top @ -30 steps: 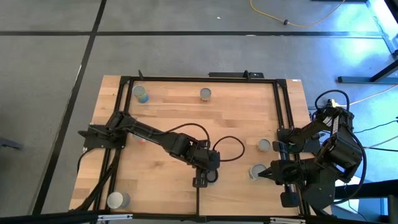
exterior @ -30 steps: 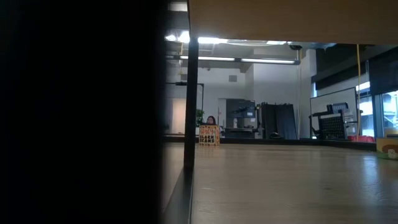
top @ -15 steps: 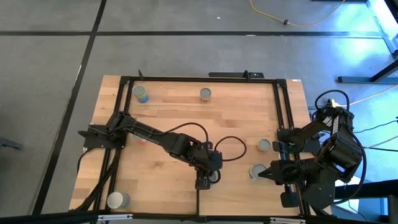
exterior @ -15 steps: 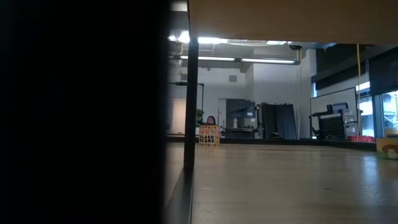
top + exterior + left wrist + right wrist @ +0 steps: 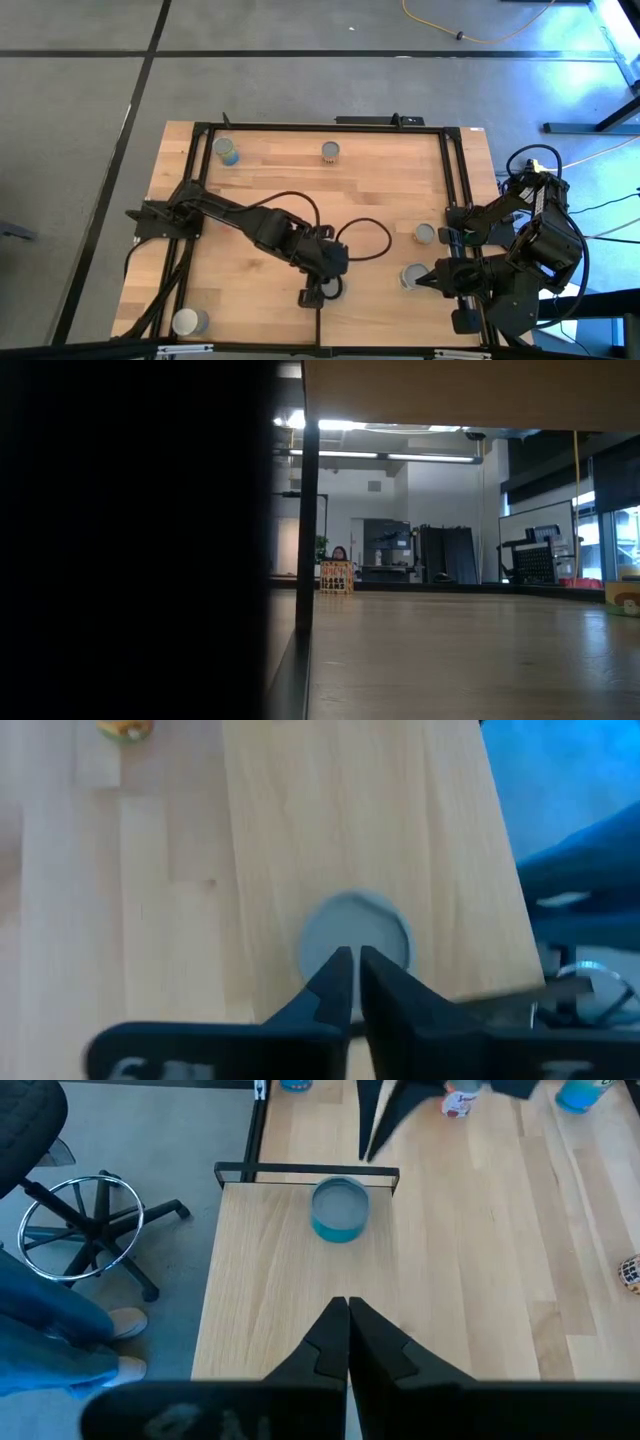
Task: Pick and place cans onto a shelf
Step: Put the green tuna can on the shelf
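Left wrist view: our left claw (image 5: 350,982), fingers pressed together, hovers above a can (image 5: 356,932); next we spread and descend.

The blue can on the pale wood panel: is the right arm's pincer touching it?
Apart. The right wrist view shows a stretch of bare shelf between the shut right pincer and the blue can.

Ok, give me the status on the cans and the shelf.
Done: a blue can stands on the shelf. In hand: nothing; the left tool hangs shut over a grey-topped can on pale panel wood, and the right tool waits shut. Left: the back-left can, the back-middle can and the front-left can stand on the planks.
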Tool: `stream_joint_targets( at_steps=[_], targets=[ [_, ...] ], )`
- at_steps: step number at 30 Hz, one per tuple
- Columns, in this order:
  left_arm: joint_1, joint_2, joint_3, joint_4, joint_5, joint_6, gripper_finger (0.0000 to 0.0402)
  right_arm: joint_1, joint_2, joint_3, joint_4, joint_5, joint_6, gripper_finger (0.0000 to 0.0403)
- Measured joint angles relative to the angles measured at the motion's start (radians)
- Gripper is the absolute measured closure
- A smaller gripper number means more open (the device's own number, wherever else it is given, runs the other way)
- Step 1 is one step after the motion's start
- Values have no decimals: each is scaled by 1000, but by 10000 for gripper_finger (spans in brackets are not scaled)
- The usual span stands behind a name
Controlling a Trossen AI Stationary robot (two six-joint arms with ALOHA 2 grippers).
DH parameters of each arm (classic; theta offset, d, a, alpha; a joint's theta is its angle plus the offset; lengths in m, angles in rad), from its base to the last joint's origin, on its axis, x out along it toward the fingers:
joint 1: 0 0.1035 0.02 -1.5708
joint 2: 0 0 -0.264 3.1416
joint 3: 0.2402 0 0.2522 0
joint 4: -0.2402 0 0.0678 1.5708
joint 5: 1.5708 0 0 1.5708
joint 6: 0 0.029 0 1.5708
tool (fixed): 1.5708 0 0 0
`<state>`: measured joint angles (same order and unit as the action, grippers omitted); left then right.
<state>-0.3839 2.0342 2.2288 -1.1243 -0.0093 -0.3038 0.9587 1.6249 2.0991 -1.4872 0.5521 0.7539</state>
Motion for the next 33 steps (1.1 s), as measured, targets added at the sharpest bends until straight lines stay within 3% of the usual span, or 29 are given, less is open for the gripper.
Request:
stream_joint_targets(
  at_steps=[9, 19, 33],
  targets=[
    [-43, 2, -82, 13, 7, 0, 401, 0, 0, 0, 0, -4, -7, 399],
    [-66, 3, -126, 113, 88, -7, 401, 0, 0, 0, 0, -6, -29, 399],
    [3, 45, -126, 117, 23, -7, 401, 0, 0, 0, 2, -7, -29, 399]
  ],
)
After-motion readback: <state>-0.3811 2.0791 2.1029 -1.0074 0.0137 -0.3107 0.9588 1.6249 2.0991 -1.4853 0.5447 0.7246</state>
